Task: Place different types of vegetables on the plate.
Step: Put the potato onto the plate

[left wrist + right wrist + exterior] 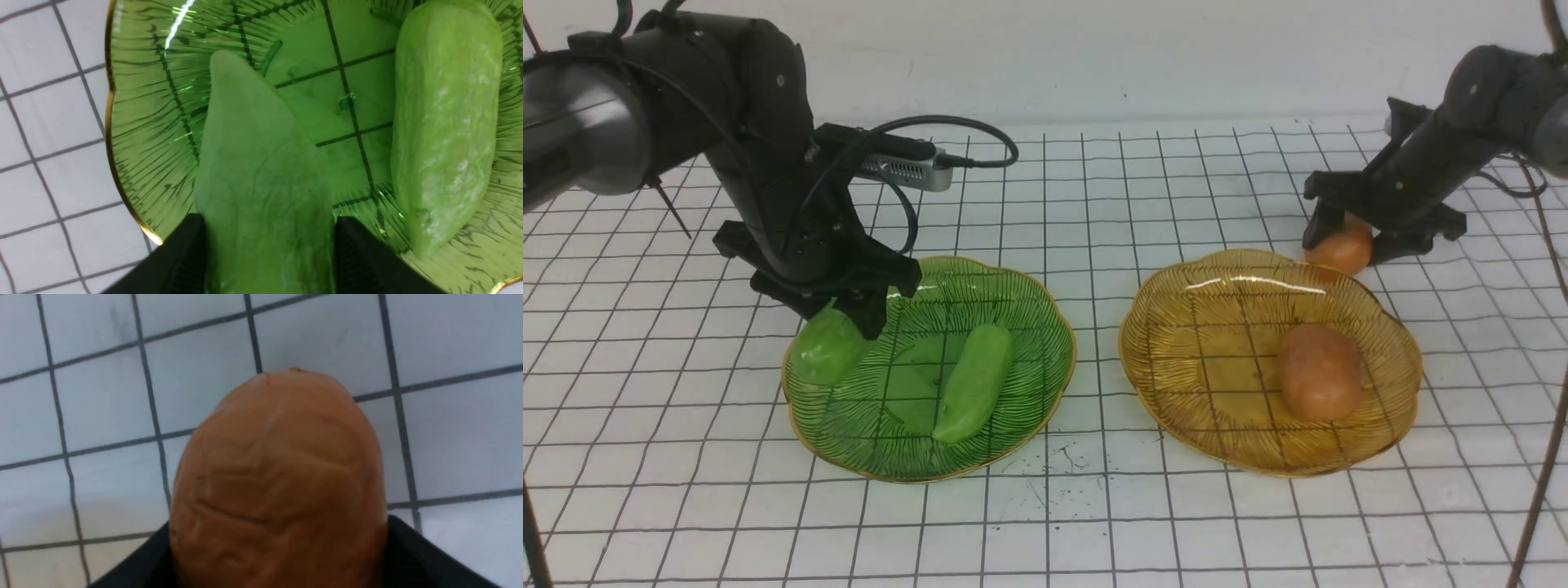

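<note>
Numbering two greens (974, 382), two potatoes (1321, 371)

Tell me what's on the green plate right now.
A blunt green vegetable lies in the green plate. The left gripper holds a pointed green vegetable at its left edge, hiding that vegetable's upper end.

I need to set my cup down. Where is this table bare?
Bare table lies in front of both plates and between the green plate and amber plate; the amber plate's left half is free. Crowded: the green plate's left rim and beyond the amber plate's far rim, where jaws grip a pointed green vegetable and a potato.
</note>
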You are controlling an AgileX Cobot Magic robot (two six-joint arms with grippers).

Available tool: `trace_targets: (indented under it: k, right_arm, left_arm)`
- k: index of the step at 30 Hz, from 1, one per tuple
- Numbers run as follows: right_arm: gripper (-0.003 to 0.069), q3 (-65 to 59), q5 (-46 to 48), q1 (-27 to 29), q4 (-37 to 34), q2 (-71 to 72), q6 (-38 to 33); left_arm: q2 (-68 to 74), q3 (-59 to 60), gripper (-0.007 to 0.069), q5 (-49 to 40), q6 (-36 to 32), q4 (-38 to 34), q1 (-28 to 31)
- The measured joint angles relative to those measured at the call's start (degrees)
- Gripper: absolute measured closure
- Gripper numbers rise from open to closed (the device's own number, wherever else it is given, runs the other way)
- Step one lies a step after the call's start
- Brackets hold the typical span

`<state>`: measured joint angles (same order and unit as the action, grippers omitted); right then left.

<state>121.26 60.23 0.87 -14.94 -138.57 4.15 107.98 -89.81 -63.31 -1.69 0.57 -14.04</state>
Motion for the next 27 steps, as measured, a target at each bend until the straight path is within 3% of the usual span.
trace_targets:
  k: [4,5,7,11,14,17,21,23,27]
  right_arm:
    - [0.0148,3.40,3.14,0.00,0.53,0.28,-0.73]
    - [0.0148,6.78,7.57,0.00,0.77,1.38,-0.97]
    - [0.0148,8.90,9.77,0.00,0.76,2.61,-1.02]
    - [0.0148,12.19,10.53,-1.35,0.49,9.74,-1.15]
    - [0.0148,10.83,10.65,-3.43,-1.00,13.22,-1.15]
    - [0.0148,5.26,10.72,-7.11,-1.21,15.55,-1.19]
    - [0.0148,-6.67,11.06,-11.78,-0.89,16.27,-1.19]
    - [0.0148,-9.92,11.10,-12.71,-0.76,16.27,-1.19]
    - [0.0148,-15.19,11.05,-14.12,-0.71,16.27,-1.19]
  left_arm:
    - [1.50,0.00,0.0221,0.10,-0.02,0.07,0.00]
    - [1.93,0.00,0.0158,-0.44,-0.02,0.54,0.00]
    - [2.06,0.00,0.0108,-1.09,-0.02,1.10,0.00]
    - [2.06,0.00,-0.0023,-1.36,-0.02,2.28,0.05]
    - [2.06,-0.28,-0.0027,-2.43,-0.02,2.38,0.05]
    - [1.68,-0.89,0.0061,-5.35,0.04,2.81,0.05]
    - [-3.02,-1.20,0.0433,-6.22,-0.01,5.59,0.05]
    - [-6.17,-1.19,0.0545,-6.53,-0.01,5.93,0.05]
    - [-14.97,-1.19,0.0622,-7.09,-0.13,3.77,0.05]
